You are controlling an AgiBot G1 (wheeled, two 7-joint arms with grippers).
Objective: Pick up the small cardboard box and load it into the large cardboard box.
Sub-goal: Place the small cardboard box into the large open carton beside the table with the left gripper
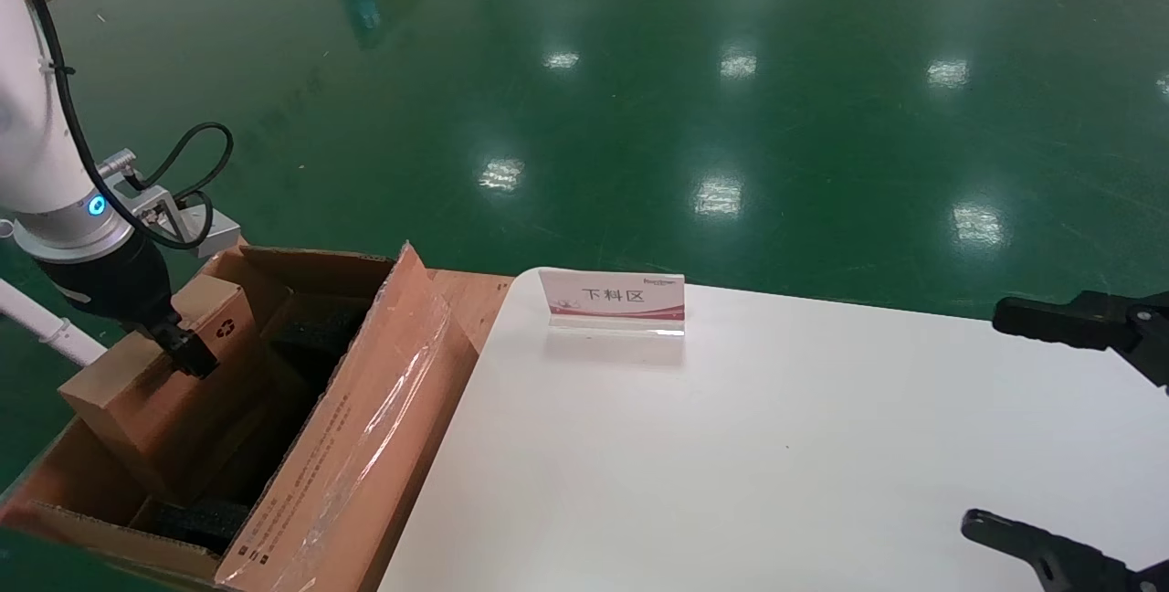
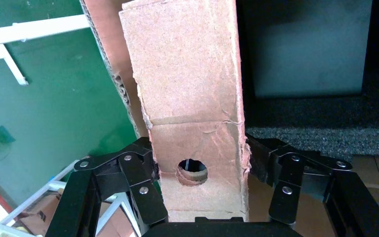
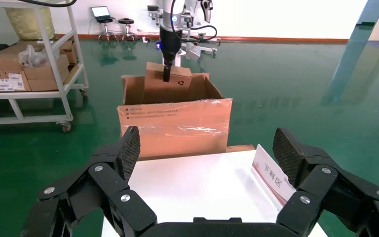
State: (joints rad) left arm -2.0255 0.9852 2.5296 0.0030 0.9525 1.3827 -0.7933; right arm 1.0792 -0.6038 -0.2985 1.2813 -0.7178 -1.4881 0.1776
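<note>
The small cardboard box (image 1: 151,396) is a slim brown box with a black recycling symbol. It hangs tilted, its lower part down inside the large cardboard box (image 1: 352,446), an open carton with a taped flap standing left of the table. My left gripper (image 1: 187,350) is shut on its upper end. In the left wrist view the fingers press both sides of the small cardboard box (image 2: 187,74), beside its round hole. Black foam pads (image 1: 310,327) lie inside the carton. Over the table's right end my right gripper (image 3: 207,140) hangs open, holding nothing.
A white table (image 1: 731,446) carries a small upright sign (image 1: 614,300) near its far edge. A wheeled shelf cart (image 3: 29,64) with boxes stands beyond the carton on the green floor. White frame bars (image 2: 10,34) lie beside the carton.
</note>
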